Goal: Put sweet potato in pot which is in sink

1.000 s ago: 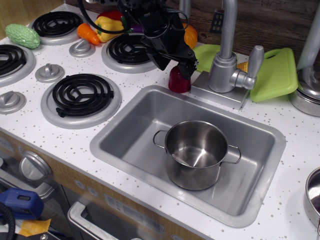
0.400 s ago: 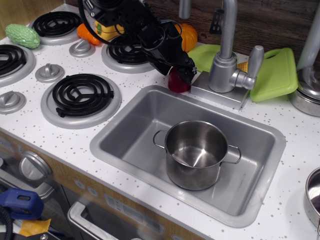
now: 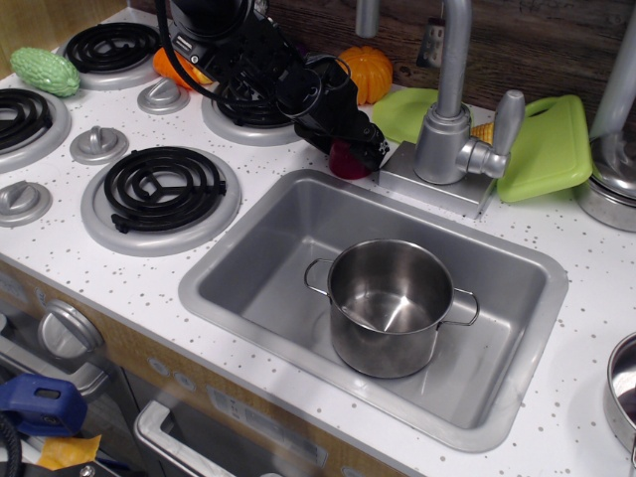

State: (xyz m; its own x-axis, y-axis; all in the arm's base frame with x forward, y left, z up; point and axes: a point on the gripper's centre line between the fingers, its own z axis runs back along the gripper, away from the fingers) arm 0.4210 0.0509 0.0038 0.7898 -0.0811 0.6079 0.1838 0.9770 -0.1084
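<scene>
Up at about 11 o'clock from the pot (image 3: 390, 306), on the white counter (image 3: 119, 273) just past the sink's (image 3: 248, 298) far rim, sits the sweet potato (image 3: 347, 160). It is small and dark red, and only a bit of it peeks out, because the black hand (image 3: 360, 149) is right on top of it. The hand looks pressed down over the little toy, with dark fingers on both sides of it. I think it is gripping the sweet potato, but I cannot tell for sure, since the black parts hide where they meet the toy.

So the job looks like it has only just started. The sweet potato is not in the pot yet, and it has not been lifted off the counter as far as I can see. The pot stands upright in the middle of the sink, shiny and empty. What is left, I guess, is to lift the toy, carry it toward 5 o'clock over the sink, and let it drop into the pot.

The arm comes in from 10 o'clock, low and slanted across the back burner (image 3: 246, 99), with its wires looped on top. Just at 3 o'clock from the hand stands the grey tap (image 3: 452, 119), quite close. An orange pumpkin toy (image 3: 364, 72) sits behind, at 12 o'clock.
</scene>
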